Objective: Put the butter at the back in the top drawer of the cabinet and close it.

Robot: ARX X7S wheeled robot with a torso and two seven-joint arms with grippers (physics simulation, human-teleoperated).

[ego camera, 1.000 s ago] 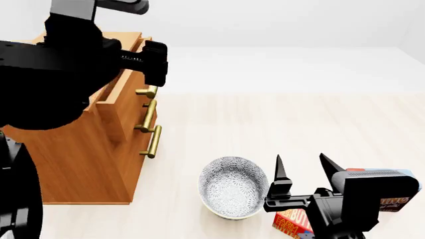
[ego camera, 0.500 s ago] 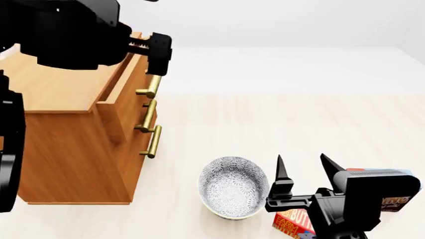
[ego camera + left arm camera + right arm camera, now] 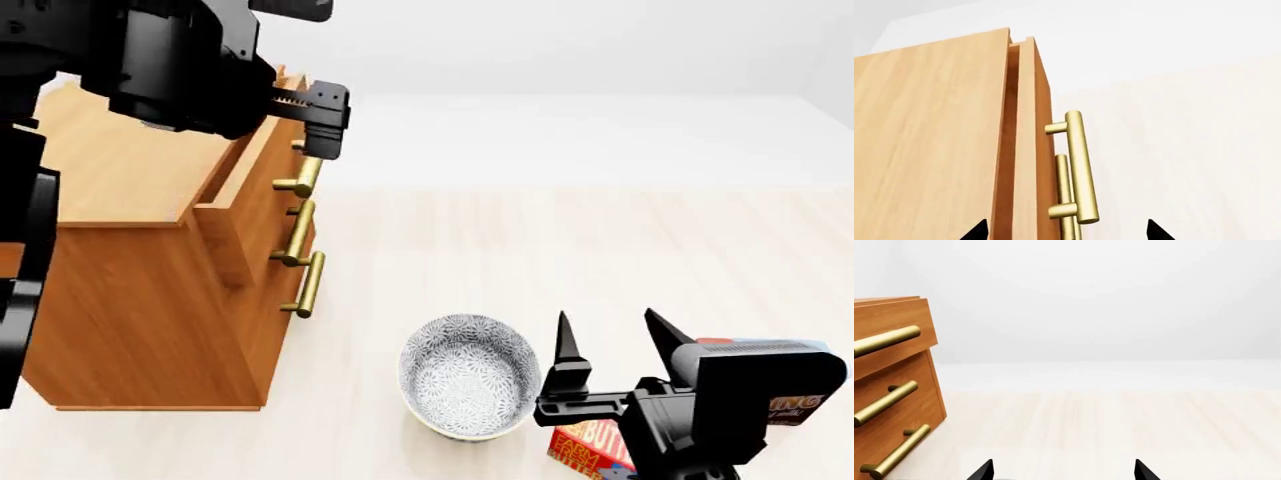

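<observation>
The butter lay on the floor beside the patterned bowl, beneath the wide-open, empty right gripper. The left gripper, fingers spread, hovered at the top drawer, which stood barely ajar; a misjudged closing could slip off its brass handle or shove the cabinet.

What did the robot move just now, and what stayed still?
The left arm lifted and swung back, uncovering the cabinet top; the left gripper stayed near the top drawer handle, gripping nothing. The right gripper, bowl and butter did not move.
</observation>
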